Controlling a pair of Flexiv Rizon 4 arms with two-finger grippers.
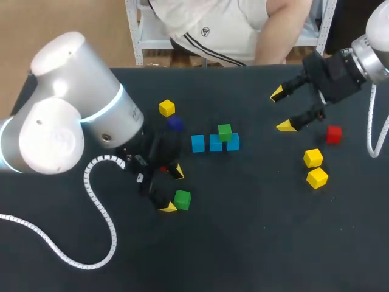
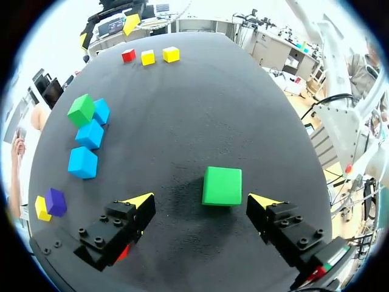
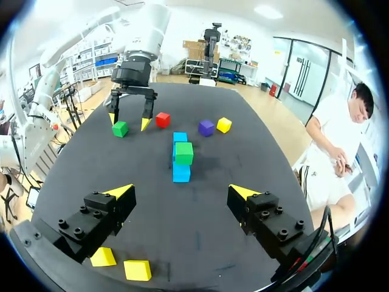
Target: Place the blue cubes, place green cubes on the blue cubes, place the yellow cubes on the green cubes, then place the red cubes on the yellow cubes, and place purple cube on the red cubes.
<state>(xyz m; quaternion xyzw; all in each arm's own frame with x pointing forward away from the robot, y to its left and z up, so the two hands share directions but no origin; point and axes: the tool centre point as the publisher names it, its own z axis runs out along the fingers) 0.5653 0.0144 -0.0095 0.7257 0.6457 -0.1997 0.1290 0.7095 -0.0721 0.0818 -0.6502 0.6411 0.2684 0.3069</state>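
Note:
Three blue cubes [image 1: 215,143] stand in a row at mid-table, and a green cube [image 1: 225,132] rests on the row toward its right end. A second green cube [image 1: 182,199] [image 2: 222,185] lies on the table between the open fingers of my left gripper [image 1: 173,190] [image 2: 200,201], untouched. My right gripper [image 1: 281,109] [image 3: 181,193] hangs open and empty above the far right. To its right lies a red cube [image 1: 333,134], with two yellow cubes [image 1: 313,157] [image 1: 317,177] nearer. A yellow cube [image 1: 166,107] and a purple cube [image 1: 175,124] sit left of the row. Another red cube [image 3: 162,119] is mostly hidden beside my left gripper.
My left arm's white coiled cable [image 1: 100,213] trails across the near left of the black table [image 1: 255,243]. My left arm's bulky body [image 1: 67,103] covers the table's far left part.

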